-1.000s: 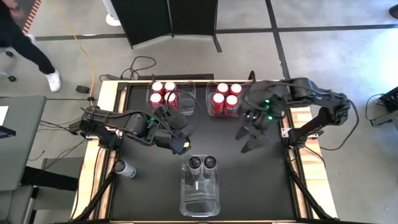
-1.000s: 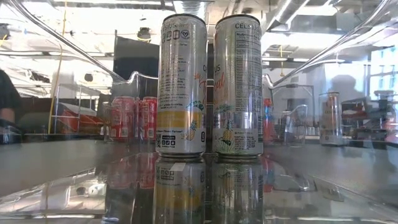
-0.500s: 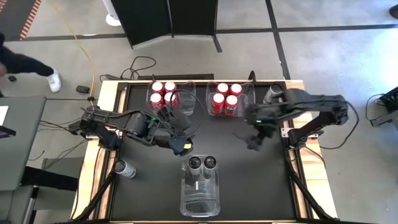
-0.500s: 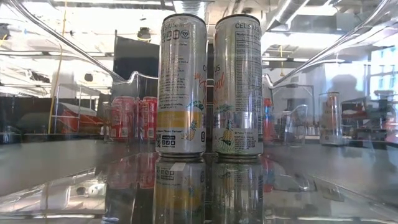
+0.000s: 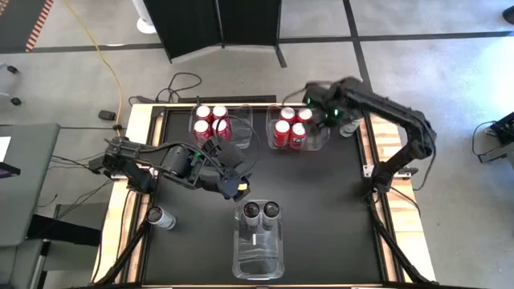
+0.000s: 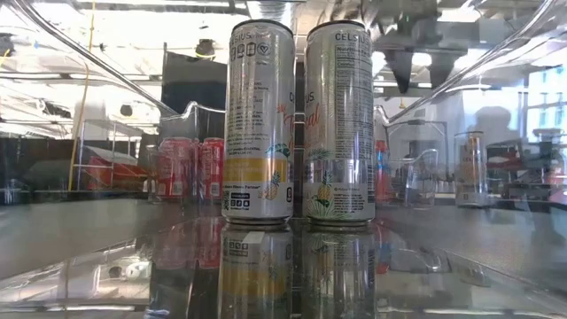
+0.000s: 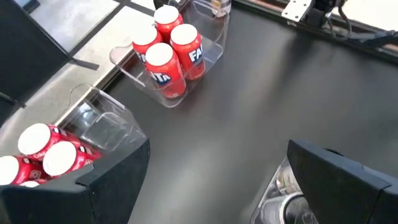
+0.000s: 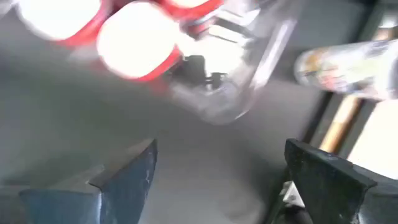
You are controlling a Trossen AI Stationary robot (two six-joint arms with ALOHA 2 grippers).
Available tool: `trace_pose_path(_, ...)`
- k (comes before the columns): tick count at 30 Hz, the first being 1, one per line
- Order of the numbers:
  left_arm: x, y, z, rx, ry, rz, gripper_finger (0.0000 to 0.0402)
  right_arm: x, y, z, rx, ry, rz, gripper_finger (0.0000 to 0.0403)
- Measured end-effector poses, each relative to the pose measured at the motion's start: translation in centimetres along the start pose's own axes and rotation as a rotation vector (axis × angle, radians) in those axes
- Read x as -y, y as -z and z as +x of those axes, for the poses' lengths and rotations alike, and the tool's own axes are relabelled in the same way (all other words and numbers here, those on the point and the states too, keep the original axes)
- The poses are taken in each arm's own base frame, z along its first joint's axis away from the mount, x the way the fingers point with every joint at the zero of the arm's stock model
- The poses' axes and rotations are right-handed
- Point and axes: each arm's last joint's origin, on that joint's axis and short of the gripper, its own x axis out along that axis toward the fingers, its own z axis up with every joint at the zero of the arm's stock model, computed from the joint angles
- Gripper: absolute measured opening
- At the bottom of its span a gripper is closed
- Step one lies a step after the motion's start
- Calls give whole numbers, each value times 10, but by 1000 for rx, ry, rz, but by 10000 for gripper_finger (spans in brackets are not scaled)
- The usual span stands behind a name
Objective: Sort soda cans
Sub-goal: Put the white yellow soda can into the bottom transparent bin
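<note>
Red soda cans stand in two clear bins at the far edge, the left bin [image 5: 214,122] and the right bin [image 5: 291,128]. Two silver-grey cans [image 5: 261,210] stand in a near bin [image 5: 259,249]; they are close up in the low view [image 6: 297,120]. One grey can [image 5: 161,217] stands by the table's left edge. A silver can [image 5: 349,125] sits by the right edge, beside the right bin. My right gripper [image 5: 324,119] hangs open, pointing down, between that bin and that can [image 8: 348,65]. My left gripper [image 5: 236,173] hovers open at mid-table, between the left bin and the near bin.
Bare black tabletop lies between the three bins and over the right half [image 5: 329,201]. Wooden rails [image 5: 136,160] border the table. Cables [image 5: 181,84] trail off the far left corner.
My right gripper has swung from the middle right of the table toward the far edge, coming down beside the right bin and the silver can. It has turned so that it points down, and it stays open. My left gripper has kept still.
</note>
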Motion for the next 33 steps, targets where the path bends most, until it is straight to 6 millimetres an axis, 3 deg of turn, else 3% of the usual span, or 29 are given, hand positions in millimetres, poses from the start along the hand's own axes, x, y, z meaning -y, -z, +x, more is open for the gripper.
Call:
trace_pose_path(7,4,9,-7,-31,0,11,375,56,-43,13,28,124,262,339)
trace_pose_path(13,6,13,-10,-39,-1,44,375,92,-53,9,93,191,566,325)
trace_pose_path(18,0,9,-5,-41,-24,105,375,116,-60,14,75,216,660,330)
trace_pose_path(25,-14,-1,8,-49,-78,137,375,120,-61,39,19,270,742,332)
trace_pose_path(33,-22,-2,12,-77,-108,170,375,126,-50,76,-30,352,1075,332)
